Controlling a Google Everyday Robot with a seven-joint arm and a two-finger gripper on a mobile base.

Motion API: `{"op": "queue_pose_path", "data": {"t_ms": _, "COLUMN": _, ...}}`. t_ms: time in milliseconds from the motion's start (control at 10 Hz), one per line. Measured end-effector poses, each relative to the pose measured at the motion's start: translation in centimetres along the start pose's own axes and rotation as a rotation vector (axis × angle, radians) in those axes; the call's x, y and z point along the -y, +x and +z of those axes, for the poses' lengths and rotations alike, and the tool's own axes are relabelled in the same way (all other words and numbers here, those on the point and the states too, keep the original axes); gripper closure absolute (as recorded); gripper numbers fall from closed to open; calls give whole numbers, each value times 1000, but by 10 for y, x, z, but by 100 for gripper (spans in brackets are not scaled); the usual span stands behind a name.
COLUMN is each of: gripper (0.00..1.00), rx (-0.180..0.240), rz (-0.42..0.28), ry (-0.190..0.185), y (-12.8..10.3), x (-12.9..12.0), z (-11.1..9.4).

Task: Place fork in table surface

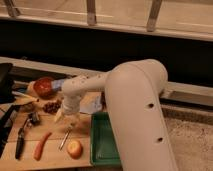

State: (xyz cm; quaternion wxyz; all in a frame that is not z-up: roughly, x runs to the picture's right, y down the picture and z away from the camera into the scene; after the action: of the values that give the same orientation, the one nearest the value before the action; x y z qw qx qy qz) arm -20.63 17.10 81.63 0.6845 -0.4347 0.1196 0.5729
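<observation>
The fork (65, 138) is slim and silvery and lies flat on the tan wooden table surface (52, 161), between the carrot (41, 146) and the green tray (102, 142). My gripper (67, 119) hangs at the end of the white arm, pointing down just above the fork's upper end. It does not touch the fork.
A round yellow-orange fruit (74, 148) lies just right of the fork's lower end. A black-handled tool (20, 142) lies at the left. A red bowl (44, 86), a dark red cluster (50, 106) and a small grey object (33, 118) sit farther back. The arm's bulky body fills the right side.
</observation>
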Motion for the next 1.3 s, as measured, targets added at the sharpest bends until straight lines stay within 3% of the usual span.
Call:
{"op": "queue_pose_path", "data": {"t_ms": 400, "gripper": 20, "rx": -53, "rz": -17, "ry": 54, "y": -11, "x": -3, "z": 14}}
{"op": "queue_pose_path", "data": {"t_ms": 900, "gripper": 20, "rx": -75, "rz": 7, "ry": 148, "y": -10, "x": 6, "z": 17}}
{"op": "queue_pose_path", "data": {"t_ms": 1300, "gripper": 20, "rx": -80, "rz": 33, "ry": 150, "y": -6, "x": 16, "z": 18}}
